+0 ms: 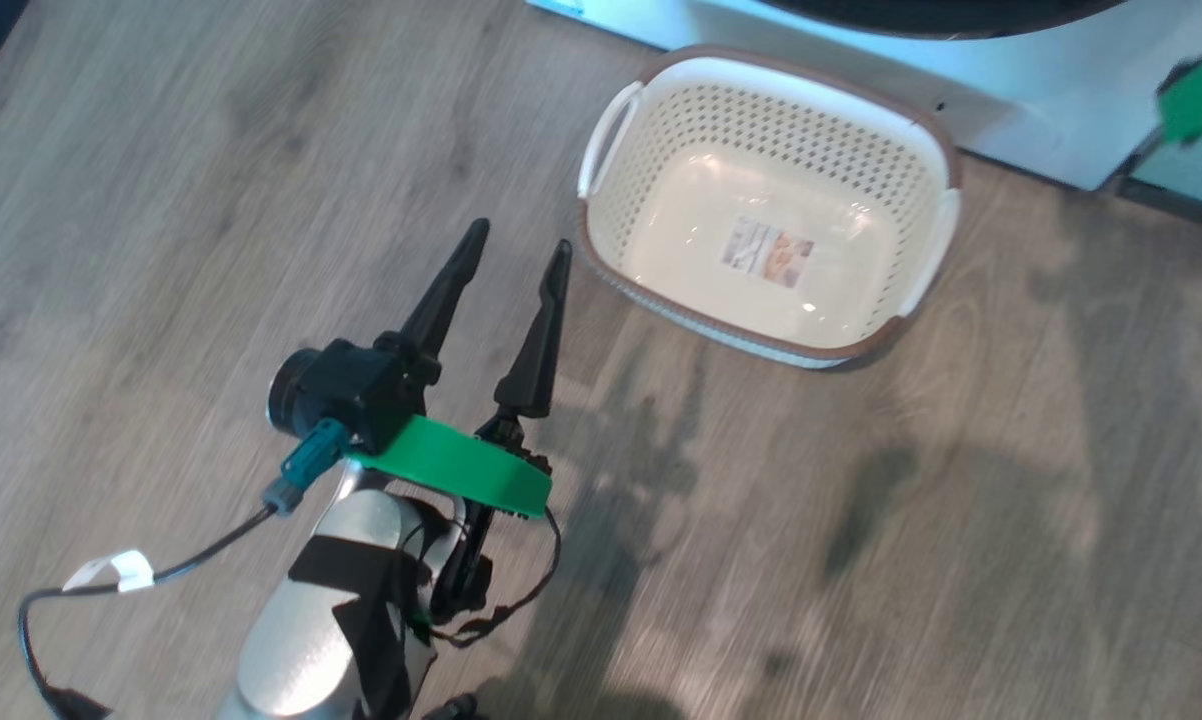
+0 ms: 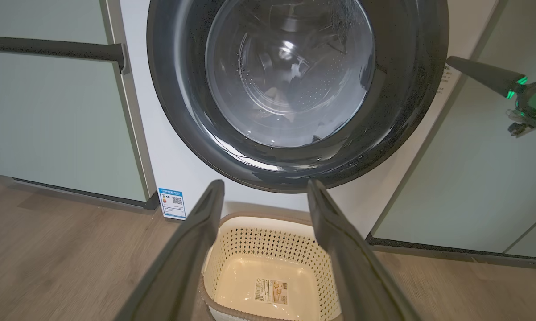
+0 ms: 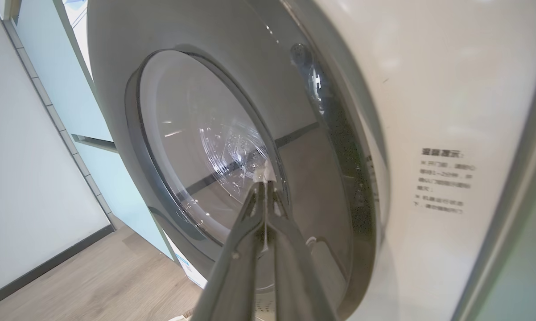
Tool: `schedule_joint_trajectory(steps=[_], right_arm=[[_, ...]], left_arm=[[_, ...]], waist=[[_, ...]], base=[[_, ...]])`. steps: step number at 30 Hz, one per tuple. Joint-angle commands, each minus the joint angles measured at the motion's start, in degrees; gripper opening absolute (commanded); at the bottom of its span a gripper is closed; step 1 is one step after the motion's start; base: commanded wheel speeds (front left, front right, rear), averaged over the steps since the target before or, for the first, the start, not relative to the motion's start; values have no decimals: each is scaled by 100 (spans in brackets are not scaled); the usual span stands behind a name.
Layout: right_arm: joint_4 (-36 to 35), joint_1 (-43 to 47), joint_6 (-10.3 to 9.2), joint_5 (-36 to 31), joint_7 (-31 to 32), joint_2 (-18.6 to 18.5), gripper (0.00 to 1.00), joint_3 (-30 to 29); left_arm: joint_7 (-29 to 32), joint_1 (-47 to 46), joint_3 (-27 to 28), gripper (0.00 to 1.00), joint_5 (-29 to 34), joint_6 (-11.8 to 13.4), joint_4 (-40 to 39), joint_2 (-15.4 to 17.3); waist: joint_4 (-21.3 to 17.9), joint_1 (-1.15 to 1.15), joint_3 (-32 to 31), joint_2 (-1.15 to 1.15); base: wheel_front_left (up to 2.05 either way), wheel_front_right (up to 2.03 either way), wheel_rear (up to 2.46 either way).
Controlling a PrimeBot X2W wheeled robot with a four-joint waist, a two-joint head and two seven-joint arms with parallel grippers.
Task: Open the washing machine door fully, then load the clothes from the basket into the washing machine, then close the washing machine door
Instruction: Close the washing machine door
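The washing machine door (image 2: 406, 111) lies shut against the white washing machine (image 2: 183, 178), black rim around a bulging glass bowl. On the floor right below it stands the cream basket (image 1: 901, 150), with just a label inside. The clothes are hidden; a dim pale lump (image 2: 274, 96) sits behind the glass and I cannot tell what it is. My left gripper (image 1: 519, 237) hovers open over the floor just left of the basket (image 2: 250, 240), nothing between its fingers. My right gripper (image 3: 264, 177) is shut and empty, held beside the door (image 3: 196, 133) at the rim's right side (image 2: 451, 61).
Pale mint cabinet panels (image 2: 49, 125) flank the machine, the left one with a dark bar handle (image 2: 49, 47). A blue-white sticker (image 2: 173, 203) marks the machine's lower left corner. Wood floor (image 1: 161, 200) spreads around the basket.
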Motion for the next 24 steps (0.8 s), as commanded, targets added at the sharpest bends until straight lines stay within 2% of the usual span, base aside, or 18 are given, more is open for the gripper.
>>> schedule_joint_trajectory(steps=[1,8,9,11,13,15,16,24], right_arm=[[-389,197,-20,-16,-51,73,0,-17],[-1737,1942,-20,-197,-52,112,0,-425],[-1898,2176,-20,-244,-52,128,13,-512],[-2194,2633,-20,-337,-50,187,22,-678],[-2491,3050,-20,-430,-35,278,67,-843],[-2771,3433,-20,-518,36,391,95,-984],[-2903,3617,-20,-563,78,444,100,-1045],[-3688,4782,-20,-759,443,794,100,-1418]], left_arm=[[-34,12,248,100,67,4,-151,66],[-34,222,381,100,199,3,-16,98],[-34,257,401,100,209,6,2,110],[-34,321,429,100,235,4,29,145],[-34,391,452,100,258,4,51,188],[-34,466,470,100,268,12,71,225],[-34,501,481,100,270,20,76,242],[37,796,576,100,224,112,50,376]], waist=[[-105,0,-123,0],[-414,0,-549,0],[-453,0,-608,0],[-529,0,-716,0],[-620,0,-822,0],[-710,0,-921,0],[-754,0,-970,0],[-1127,0,-1385,0]], base=[[0,0,0],[0,0,0],[0,0,0],[0,0,0],[0,0,0],[0,0,0],[0,0,0],[0,0,0]])
